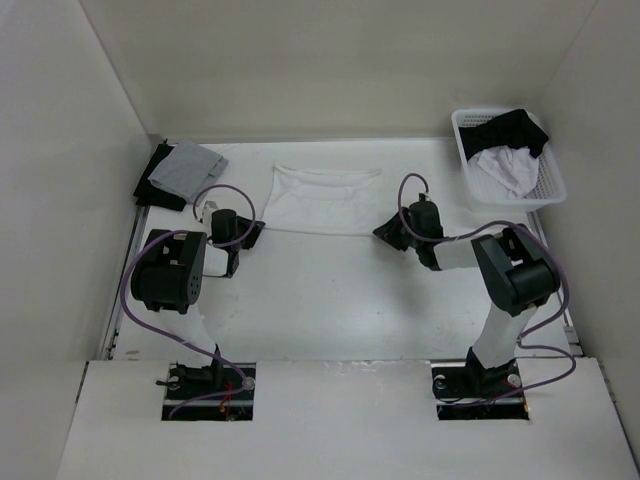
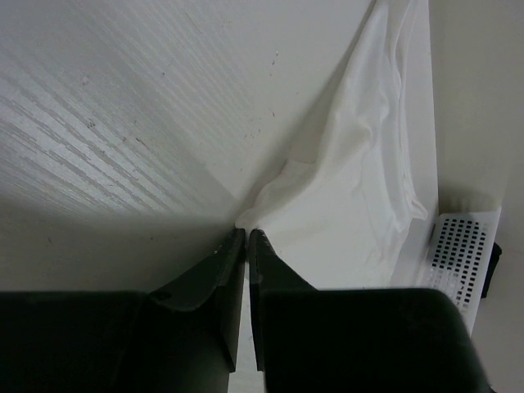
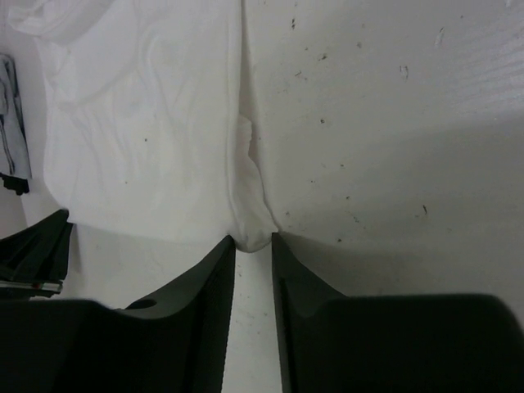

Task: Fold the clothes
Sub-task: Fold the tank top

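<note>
A white table [image 1: 330, 300] is sitting boxed in by pale walls, and the clothes [image 1: 322, 200] are lying spread flat at its far middle. A grey folded cloth [image 1: 190, 165] is resting on a black piece [image 1: 152, 185] at the far left. At the far right, a white basket [image 1: 555, 190] is holding a black garment [image 1: 510, 130]. My left gripper [image 2: 246, 233] is pinching the garment's near left corner, fingers almost together. My right gripper [image 3: 254, 239] is standing apart, the near right corner lying between its tips.

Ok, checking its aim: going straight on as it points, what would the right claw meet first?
The white garment: its near corner lies right at the tips of the right claw, apparently just between them.
</note>
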Available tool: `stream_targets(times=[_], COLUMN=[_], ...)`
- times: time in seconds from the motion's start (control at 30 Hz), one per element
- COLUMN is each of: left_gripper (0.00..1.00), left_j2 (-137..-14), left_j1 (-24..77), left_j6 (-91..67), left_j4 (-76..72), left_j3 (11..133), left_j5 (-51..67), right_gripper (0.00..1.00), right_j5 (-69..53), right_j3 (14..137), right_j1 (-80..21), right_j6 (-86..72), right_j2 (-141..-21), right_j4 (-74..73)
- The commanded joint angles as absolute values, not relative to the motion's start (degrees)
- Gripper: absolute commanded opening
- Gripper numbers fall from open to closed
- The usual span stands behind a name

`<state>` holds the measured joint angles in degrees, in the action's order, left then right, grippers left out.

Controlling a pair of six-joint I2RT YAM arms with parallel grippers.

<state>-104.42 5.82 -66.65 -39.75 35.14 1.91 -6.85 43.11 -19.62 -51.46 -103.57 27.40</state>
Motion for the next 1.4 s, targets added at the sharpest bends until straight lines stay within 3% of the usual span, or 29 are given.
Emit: stream_targets(times=[0.0,0.23,0.4,0.53,0.73,0.9,1.13,1.37], left_gripper=[0.05,0.02,0.00,0.00,0.00,0.02,0.02,0.03], left_j2=[-105.21,-103.98,-95.22,-76.08,-38.82,-23.74,-29.42,-55.58], left_j1=[6.02,6.11,6.63,8.39,9.18,10.85,11.03,8.57], left_j6=[-66.62,-66.80,-68.20,-67.77,-63.64,-61.70,-60.73,-59.94], left_j4=[-38.32,-38.41,-38.76,-32.99,-5.06,12.55,10.39,-9.37], left_j3=[34.19,33.84,30.86,26.29,26.80,32.86,30.86,30.40], left_j5=[0.62,0.79,3.24,4.04,3.26,0.27,-0.44,-1.41], right_gripper=[0.25,0.05,0.02,0.02,0.03,0.04,0.05,0.06], right_j5=[-4.75,-2.64,-3.16,-2.73,3.59,10.01,7.31,-5.44], right_j3=[45.26,45.79,41.06,35.70,33.13,39.10,39.29,41.82], right_j1=[-20.17,-20.17,-20.69,-21.75,-30.52,-39.40,-39.60,-26.51], right_j6=[-53.26,-53.96,-52.82,-49.93,-43.25,-41.75,-40.34,-41.31], right_j2=[-105.38,-105.83,-96.18,-79.85,-47.25,-33.85,-42.17,-67.46], right_j4=[30.23,32.16,34.81,27.89,3.56,-13.52,-8.81,8.59])
